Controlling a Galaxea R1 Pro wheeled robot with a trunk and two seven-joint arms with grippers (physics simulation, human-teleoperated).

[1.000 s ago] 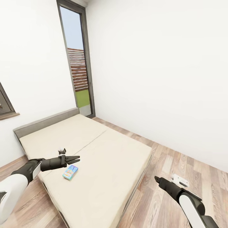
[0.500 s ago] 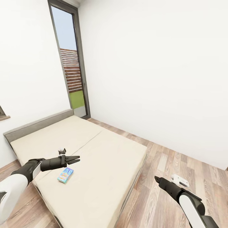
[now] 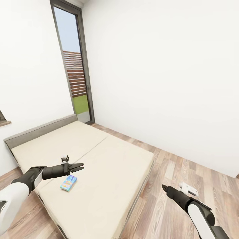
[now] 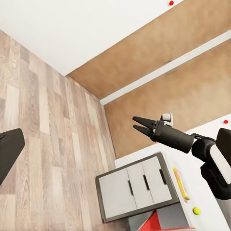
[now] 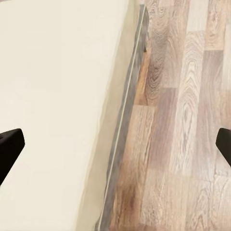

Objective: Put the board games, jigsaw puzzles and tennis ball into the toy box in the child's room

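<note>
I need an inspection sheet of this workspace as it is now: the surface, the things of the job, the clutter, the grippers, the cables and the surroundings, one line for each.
Surface: bed with cream two-part mattress and dark grey frame; wood-plank floor beside it.
Job's things: one small teal-blue board game lies flat on the mattress, near its edge; in the left wrist view, a white-topped table carries a small yellow-green ball.
Clutter: nothing seen.
Grippers: left gripper hovers above the board game, jaws wide apart, holding nothing; right gripper is over the floor, fingers wide apart in its wrist view, empty.
Cables: nothing seen.
Surroundings: white walls, tall narrow window behind the bed.
</note>
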